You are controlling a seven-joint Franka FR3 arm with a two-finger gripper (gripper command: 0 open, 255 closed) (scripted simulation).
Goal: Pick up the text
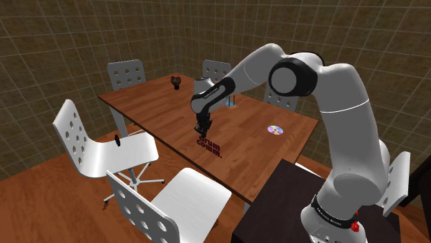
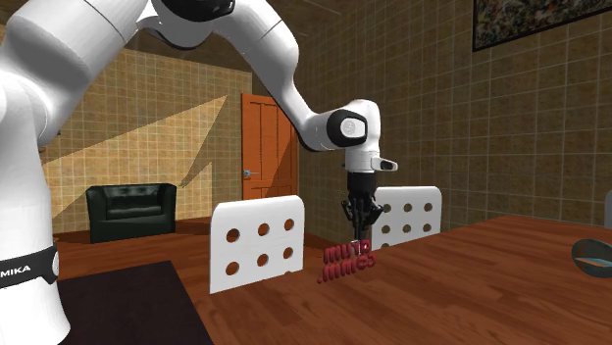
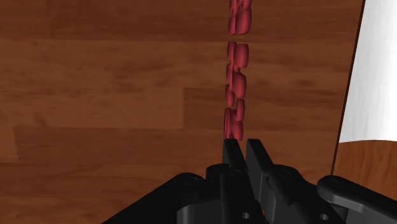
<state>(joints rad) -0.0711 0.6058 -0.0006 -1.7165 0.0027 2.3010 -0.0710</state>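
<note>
Pickup not finished: I judged the text unlifted.
The jaws sat nearly together with nothing between them, just above the near end of the red text. It stood on the wooden surface, near the edge beside 1 white chair. Overhead was open.

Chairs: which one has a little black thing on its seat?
The white chair at the shoulder view's far left. A small black object sits on its seat; no other seat that shows carries one.
</note>
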